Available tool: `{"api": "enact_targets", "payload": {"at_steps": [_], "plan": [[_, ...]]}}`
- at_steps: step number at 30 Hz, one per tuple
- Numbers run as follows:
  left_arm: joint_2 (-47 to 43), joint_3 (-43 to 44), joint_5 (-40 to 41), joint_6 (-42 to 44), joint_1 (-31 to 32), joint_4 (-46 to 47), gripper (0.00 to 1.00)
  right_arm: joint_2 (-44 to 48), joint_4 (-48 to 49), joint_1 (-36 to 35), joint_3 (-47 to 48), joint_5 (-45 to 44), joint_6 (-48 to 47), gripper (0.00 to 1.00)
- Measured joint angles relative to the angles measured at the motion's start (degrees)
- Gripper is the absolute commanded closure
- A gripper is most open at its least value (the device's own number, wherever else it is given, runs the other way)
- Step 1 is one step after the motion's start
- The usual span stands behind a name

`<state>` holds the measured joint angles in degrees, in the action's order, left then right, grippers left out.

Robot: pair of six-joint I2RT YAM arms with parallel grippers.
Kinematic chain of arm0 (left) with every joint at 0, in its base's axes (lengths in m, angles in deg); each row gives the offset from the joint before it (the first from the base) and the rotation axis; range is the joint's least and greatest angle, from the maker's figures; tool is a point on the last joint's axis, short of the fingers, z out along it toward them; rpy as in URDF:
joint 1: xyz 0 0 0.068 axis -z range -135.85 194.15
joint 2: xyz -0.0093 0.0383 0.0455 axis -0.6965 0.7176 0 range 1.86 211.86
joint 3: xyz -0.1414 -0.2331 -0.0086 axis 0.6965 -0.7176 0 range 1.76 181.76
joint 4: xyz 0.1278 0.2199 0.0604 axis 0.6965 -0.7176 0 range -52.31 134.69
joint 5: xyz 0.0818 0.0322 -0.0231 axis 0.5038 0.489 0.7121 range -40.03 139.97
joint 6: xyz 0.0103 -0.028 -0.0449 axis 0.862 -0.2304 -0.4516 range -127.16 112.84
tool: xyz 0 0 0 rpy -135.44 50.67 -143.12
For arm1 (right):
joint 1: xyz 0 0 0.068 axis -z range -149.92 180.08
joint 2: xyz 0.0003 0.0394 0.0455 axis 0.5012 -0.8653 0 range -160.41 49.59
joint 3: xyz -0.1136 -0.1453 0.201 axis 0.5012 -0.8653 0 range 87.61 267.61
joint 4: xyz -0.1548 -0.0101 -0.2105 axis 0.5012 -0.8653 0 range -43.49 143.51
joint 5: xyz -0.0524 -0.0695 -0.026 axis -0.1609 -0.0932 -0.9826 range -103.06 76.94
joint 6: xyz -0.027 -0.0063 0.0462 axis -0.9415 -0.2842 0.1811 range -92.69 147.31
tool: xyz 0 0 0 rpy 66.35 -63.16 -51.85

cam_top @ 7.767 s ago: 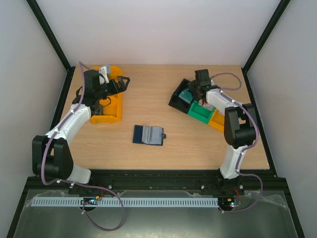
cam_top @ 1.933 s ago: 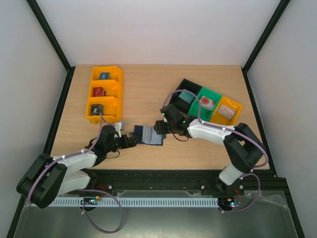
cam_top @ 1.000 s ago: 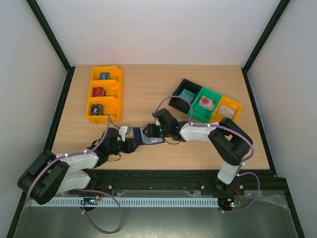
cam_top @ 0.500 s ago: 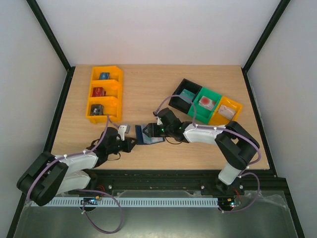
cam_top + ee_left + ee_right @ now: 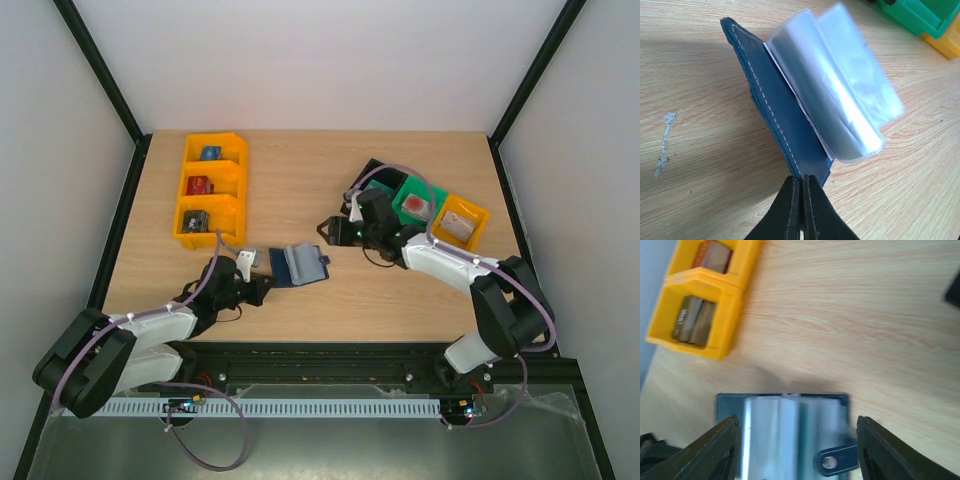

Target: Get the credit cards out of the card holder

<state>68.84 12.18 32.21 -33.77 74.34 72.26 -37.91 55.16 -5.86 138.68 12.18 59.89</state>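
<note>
While L hand (image 5: 801,180) pinches card holder (image 5: 782,117) corner, R hand (image 5: 799,447) open, nearby.

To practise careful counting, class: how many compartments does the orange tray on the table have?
3, in a row inside the orange tray: the far compartment, the middle compartment and the near compartment. All three show fully from above, so none seems hidden.

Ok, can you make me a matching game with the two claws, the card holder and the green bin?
Things: 1 left claw; 2 right claw; 3 card holder; 4 green bin.
States: A open, holding nothing; B open, clear sleeves showing; C shut on the card holder's edge; D on the table's right half.
Pairs: 1-C; 2-A; 3-B; 4-D.
</note>
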Motion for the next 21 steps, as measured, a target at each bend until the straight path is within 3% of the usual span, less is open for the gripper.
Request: {"api": "enact_targets", "payload": {"at_steps": [5, 15, 21], "plan": [[0.0, 0.0, 0.0, 0.5, 0.0, 0.0, 0.98, -2.4, -4.4, 2.9, 1.5, -1.3, -4.9, 0.41], [-0.2, 0.0, -0.2, 0.5, 0.0, 0.3, 0.98, -16.3, -5.2, -1.0, 4.7, 3.2, -6.5, 0.50], [-1.0, -0.5, -0.6, 0.3, -0.4, 1.0, 0.98, -18.8, 0.1, -1.9, 5.4, 8.3, -4.9, 0.68]]}}
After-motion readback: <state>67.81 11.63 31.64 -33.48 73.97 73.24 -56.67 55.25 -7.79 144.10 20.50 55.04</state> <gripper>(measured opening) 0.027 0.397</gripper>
